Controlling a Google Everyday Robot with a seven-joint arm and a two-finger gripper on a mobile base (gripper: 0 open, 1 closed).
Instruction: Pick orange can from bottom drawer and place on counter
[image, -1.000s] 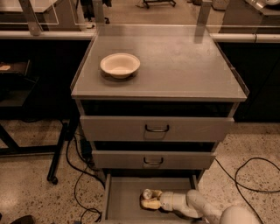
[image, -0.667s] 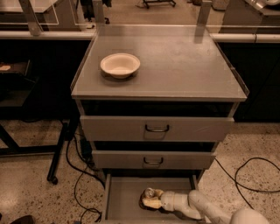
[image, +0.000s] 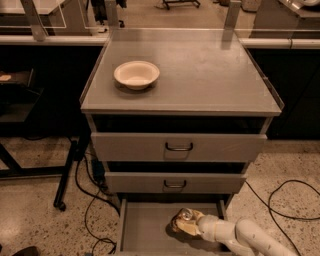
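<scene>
At the far left, a black stand leg (image: 65, 175) is seen on the speckled floor (image: 30, 210). Dark cables (image: 87, 200) are trailed beside it, toward the foot of the cabinet.

A cream bowl (image: 136, 74) is set upright on the left half of the counter (image: 210, 75), near its front edge. The counter is a flat grey metal top with a low raised rim.

Three grey drawers are stacked below the counter.
- The top drawer (image: 125, 146) is pulled slightly forward. A dark wire handle (image: 179, 147) is fitted at its centre.
- The middle drawer (image: 130, 182) is also drawn out a little. It carries a like handle (image: 175, 184).
- The bottom drawer (image: 145, 230) is pulled out farthest, and its flat grey tray is exposed.

The orange can (image: 184, 216) is located inside the bottom drawer, right of the tray's centre. It is tilted, so that its silver top is turned upward and toward the camera. Its base is lifted clear of the tray.

The gripper (image: 184, 225) is positioned inside the same drawer, at the can. Its pale fingers (image: 192, 227) are closed on the can's body, one on each side, and the can is pinched between them. A shadow is cast on the tray directly under the can and gripper.

The white arm (image: 250, 237) is extended from the lower right corner of the view, over the drawer's right side. A further dark cable (image: 280, 200) is looped on the floor to the right of the cabinet.
</scene>
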